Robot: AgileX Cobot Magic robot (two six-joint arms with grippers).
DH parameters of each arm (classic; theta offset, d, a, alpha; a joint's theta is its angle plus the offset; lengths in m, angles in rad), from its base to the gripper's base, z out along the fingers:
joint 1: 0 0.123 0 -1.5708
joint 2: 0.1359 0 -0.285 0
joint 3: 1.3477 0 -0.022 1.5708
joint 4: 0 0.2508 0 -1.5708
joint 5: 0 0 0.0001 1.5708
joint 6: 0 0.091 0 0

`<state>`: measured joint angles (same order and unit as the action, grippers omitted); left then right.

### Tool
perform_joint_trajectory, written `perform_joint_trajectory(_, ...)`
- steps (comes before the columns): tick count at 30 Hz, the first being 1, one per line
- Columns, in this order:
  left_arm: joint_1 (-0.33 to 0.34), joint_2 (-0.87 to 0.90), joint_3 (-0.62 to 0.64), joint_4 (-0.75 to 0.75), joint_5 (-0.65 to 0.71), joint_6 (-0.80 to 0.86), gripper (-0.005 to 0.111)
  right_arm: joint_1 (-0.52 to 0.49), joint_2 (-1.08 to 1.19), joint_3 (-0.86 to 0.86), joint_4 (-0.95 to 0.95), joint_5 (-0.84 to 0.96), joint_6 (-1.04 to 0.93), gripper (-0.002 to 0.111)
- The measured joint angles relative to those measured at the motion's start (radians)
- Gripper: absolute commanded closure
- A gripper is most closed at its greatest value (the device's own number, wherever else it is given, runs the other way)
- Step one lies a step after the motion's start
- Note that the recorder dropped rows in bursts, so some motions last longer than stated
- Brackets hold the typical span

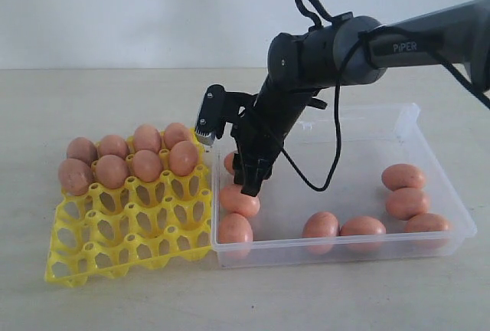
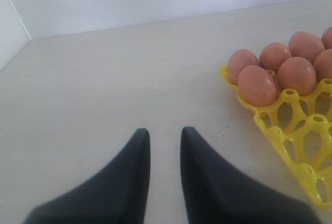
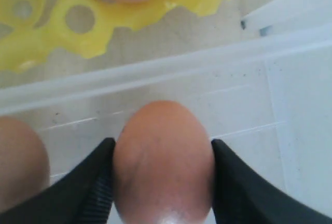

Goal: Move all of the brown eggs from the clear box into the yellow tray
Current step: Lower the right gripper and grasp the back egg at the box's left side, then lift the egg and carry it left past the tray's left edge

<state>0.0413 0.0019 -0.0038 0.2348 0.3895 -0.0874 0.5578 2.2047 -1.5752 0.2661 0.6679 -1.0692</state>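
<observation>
My right gripper [image 1: 251, 185] reaches down into the left end of the clear box [image 1: 346, 250]. In the right wrist view its fingers [image 3: 98, 167] press on both sides of a brown egg [image 3: 163, 156], so the right gripper [image 3: 162, 143] is shut on it. Another egg [image 3: 18, 162] lies just beside it. Several brown eggs [image 1: 406, 202] lie along the box's front and right side. The yellow tray [image 1: 130, 233] stands left of the box with several eggs [image 1: 145, 165] in its back rows. My left gripper [image 2: 165, 136] hangs open over bare table, nothing between its fingers.
The tray's near corner with eggs [image 2: 258, 85] lies off to one side of the left gripper. The box wall [image 3: 155, 76] runs between the held egg and the tray [image 3: 129, 14]. The tray's front rows [image 1: 153, 220] hold no eggs.
</observation>
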Motion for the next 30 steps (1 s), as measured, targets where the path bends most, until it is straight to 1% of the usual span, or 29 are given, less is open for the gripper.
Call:
perform_joint_trajectory(5, 0.000, 0.000, 0.000, 0.000, 0.000, 0.000, 0.085, 0.000, 0.000, 0.000, 0.000, -0.023, 0.005, 0.108)
perform_joint_trajectory(10, 0.000, 0.000, 0.000, 0.000, 0.000, 0.000, 0.085, 0.000, 0.001, 0.000, 0.000, -0.027, 0.063, 0.108)
perform_joint_trajectory(12, 0.000, 0.000, 0.000, 0.000, 0.000, 0.000, 0.085, 0.000, 0.002, 0.000, 0.000, -0.027, 0.116, 0.108)
perform_joint_trajectory(17, 0.000, 0.000, 0.000, 0.000, 0.000, 0.000, 0.085, 0.000, -0.004, 0.000, 0.000, 0.017, 0.322, 0.108)
perform_joint_trajectory(22, 0.000, 0.000, 0.000, 0.000, 0.000, 0.000, 0.085, 0.000, -0.046, 0.012, 0.000, 0.017, 0.414, 0.109)
perform_joint_trajectory(30, 0.000, 0.000, 0.000, 0.000, 0.000, 0.000, 0.085, 0.000, -0.189, 0.014, -0.002, -0.009, 0.608, 0.109)
